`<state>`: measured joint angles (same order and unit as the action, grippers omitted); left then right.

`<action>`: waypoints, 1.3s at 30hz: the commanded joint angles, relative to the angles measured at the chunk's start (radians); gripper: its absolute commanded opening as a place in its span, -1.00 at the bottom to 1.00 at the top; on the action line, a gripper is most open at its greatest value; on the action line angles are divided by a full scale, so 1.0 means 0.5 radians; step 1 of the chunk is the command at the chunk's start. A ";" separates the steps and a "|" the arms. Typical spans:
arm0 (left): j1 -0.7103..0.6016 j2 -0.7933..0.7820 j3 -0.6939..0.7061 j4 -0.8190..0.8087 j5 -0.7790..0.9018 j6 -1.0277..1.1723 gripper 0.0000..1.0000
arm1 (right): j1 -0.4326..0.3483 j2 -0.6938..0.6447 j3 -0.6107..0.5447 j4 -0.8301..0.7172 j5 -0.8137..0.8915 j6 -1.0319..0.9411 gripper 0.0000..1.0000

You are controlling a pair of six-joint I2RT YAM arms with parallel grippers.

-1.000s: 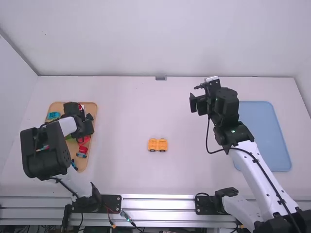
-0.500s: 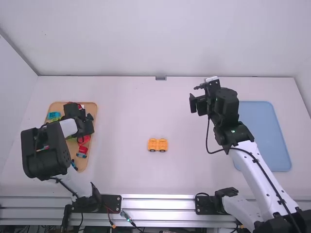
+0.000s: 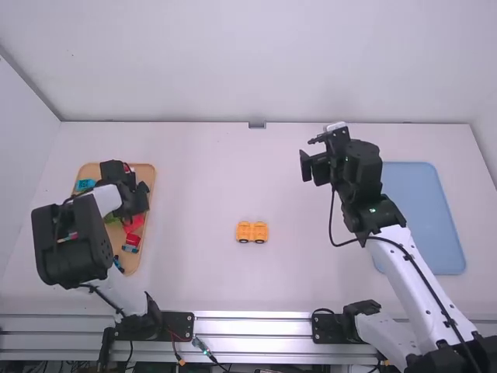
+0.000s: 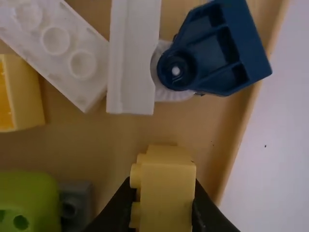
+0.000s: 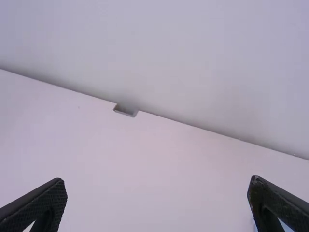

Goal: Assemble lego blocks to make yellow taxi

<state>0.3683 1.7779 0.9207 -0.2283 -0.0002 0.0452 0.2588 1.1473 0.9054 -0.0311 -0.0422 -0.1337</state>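
Note:
My left gripper [image 3: 141, 203] is over the wooden tray at the left of the table. In its wrist view, the left gripper [image 4: 164, 212] is shut on a yellow block [image 4: 166, 188], held above the tray floor. An orange-yellow taxi body with black wheels [image 3: 251, 231] stands alone near the middle of the table. The right gripper [image 3: 314, 166] hangs over the back right part of the table. Seen from its own wrist, the right gripper [image 5: 157, 200] has its fingers wide apart with nothing between them.
The wooden tray [image 3: 146, 172] holds other blocks: a red one [image 3: 131, 240], a teal one [image 3: 85, 185], and, in the left wrist view, a white studded block [image 4: 55, 46], a green piece [image 4: 29, 200] and a dark blue piece [image 4: 217, 53]. A blue mat [image 3: 423, 210] lies at the right.
The left gripper has shifted very slightly over the tray. The right gripper has moved a touch to the left. The taxi body has stayed where it was.

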 commanded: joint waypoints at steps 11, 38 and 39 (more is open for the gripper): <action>-0.245 -0.693 -0.046 -0.085 0.250 0.276 -0.96 | -0.052 0.330 0.023 0.281 -0.605 0.307 0.99; -1.575 -0.927 -0.284 0.362 0.143 1.316 -0.96 | -0.053 1.556 0.689 -0.418 -2.609 -0.154 0.73; -1.575 -0.922 -0.298 0.389 0.143 1.313 -0.95 | -0.045 1.559 0.689 -0.419 -2.605 -0.154 0.72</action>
<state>-0.4133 1.3052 0.7902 -0.0444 0.0673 0.6830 0.2302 1.9106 1.2182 -0.2409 -1.2774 -0.1841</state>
